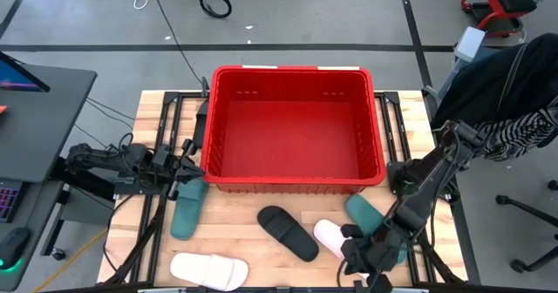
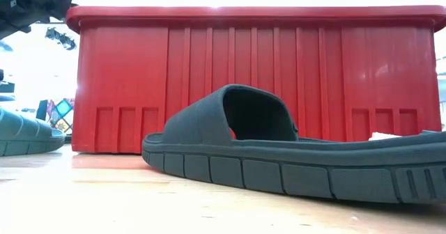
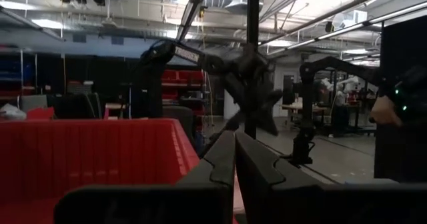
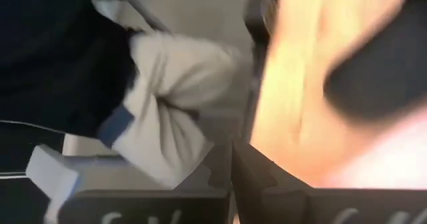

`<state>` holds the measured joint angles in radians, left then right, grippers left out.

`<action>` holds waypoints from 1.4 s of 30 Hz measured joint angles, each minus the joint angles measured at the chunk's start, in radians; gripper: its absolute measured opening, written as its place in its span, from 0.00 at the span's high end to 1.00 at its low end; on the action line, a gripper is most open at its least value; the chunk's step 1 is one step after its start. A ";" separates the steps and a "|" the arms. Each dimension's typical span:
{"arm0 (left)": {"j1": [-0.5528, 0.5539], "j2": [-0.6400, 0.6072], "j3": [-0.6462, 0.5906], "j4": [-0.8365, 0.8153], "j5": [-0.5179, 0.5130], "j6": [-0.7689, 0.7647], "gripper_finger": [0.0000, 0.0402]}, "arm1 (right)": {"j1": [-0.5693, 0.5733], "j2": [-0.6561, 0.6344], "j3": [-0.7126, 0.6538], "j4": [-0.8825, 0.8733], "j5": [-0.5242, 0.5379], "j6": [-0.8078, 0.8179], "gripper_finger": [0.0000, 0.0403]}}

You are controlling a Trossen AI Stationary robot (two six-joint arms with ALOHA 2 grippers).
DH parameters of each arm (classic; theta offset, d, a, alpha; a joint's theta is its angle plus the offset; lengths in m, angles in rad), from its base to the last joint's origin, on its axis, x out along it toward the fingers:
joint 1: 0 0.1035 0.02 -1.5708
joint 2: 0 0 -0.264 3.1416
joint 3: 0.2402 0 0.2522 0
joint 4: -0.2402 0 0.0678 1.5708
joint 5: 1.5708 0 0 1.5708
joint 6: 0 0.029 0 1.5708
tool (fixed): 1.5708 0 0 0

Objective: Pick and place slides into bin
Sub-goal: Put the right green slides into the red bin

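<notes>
Slides: 0 in bin (5 show on the table).
Right gripper: fingers pressed together, at 5 o'clock over pale slide.
Left gripper: fingers together, waiting at 9 o'clock.
Risk: you may nudge black slide when grasping.

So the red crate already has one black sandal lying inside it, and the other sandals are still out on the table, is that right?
Not quite. The high view shows the red crate holding nothing: only its bare red floor shows. The black sandal lies on the wooden table in front of the crate, along with the teal sandals and pale ones.
</notes>
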<state>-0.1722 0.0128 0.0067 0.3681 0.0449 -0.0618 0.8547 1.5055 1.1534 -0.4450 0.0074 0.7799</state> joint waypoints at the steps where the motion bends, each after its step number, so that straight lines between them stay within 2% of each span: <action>1: 0.000 0.000 0.000 0.004 0.000 0.003 0.94 | 0.006 0.008 0.000 -0.036 0.000 0.039 0.97; 4: 0.000 0.000 0.000 0.000 0.000 -0.006 0.93 | 0.006 0.029 -0.001 -0.136 -0.009 0.187 0.95; 7: 0.000 0.000 0.000 -0.004 0.000 -0.028 0.92 | 0.003 0.045 -0.001 -0.193 -0.078 0.283 0.91; 14: 0.000 0.000 0.000 0.039 0.000 0.030 0.94 | 0.039 0.105 -0.001 -0.156 -0.160 0.476 0.78; 20: 0.000 0.000 0.000 0.062 0.000 0.040 0.95 | 0.123 0.135 -0.002 -0.197 -0.176 0.615 0.74; 24: 0.000 0.000 0.000 0.063 0.000 0.028 0.94 | 0.159 0.135 -0.002 -0.317 -0.163 0.607 0.74; 27: 0.000 0.000 0.000 0.063 0.000 0.020 0.92 | 0.163 0.125 -0.003 -0.412 -0.142 0.540 0.70; 34: 0.000 0.000 0.000 0.051 0.001 -0.006 0.94 | 0.139 0.110 -0.003 -0.543 0.017 0.292 0.53; 39: 0.000 0.000 0.000 0.044 0.001 -0.027 0.95 | 0.114 0.109 -0.003 -0.681 0.081 0.294 0.42; 42: 0.000 0.000 0.000 0.044 0.001 -0.031 0.95 | 0.100 0.107 -0.003 -0.700 0.084 0.267 0.39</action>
<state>-0.1722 0.0128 0.0063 0.4126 0.0463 -0.0933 0.9549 1.6123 1.1507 -1.1446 0.0919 1.0471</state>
